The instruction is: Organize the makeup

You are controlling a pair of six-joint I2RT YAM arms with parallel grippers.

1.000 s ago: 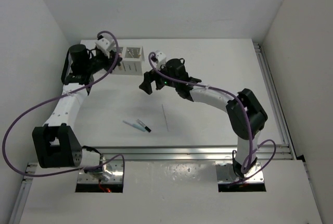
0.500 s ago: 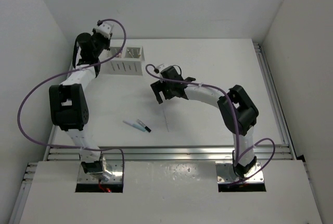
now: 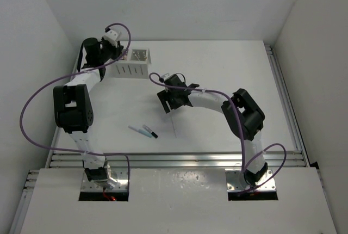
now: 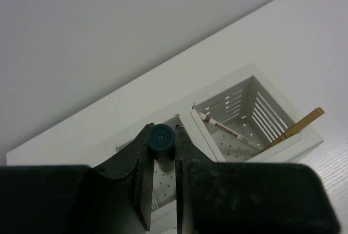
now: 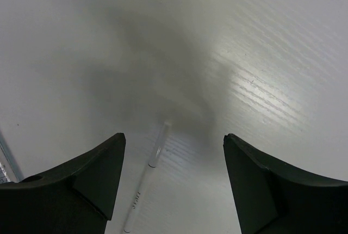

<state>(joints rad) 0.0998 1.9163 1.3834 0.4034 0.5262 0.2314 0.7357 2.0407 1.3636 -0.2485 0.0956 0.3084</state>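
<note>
In the left wrist view my left gripper (image 4: 162, 131) is shut on a dark makeup stick (image 4: 161, 139) with a round end, held upright over the left compartment of the white slotted box (image 4: 302, 142). The right compartment holds a white stick with a reddish end (image 4: 228, 131) and a tan stick (image 4: 293, 129). My right gripper (image 5: 174, 139) is open, low over the table. A thin white stick (image 5: 148, 182) lies between its fingers, nearer the left one. From above, a pale blue stick (image 3: 138, 130) and a black-tipped one (image 3: 150, 131) lie side by side on the table.
The box (image 3: 134, 66) stands at the table's back left, close to the left wall. The thin white stick (image 3: 173, 123) lies just in front of the right gripper (image 3: 168, 102). An aluminium rail (image 3: 179, 159) runs along the near edge.
The left arm's elbow has swung up and back while its gripper stayed at the box. The right gripper has dropped toward the thin white stick, its jaws narrowing somewhat.
</note>
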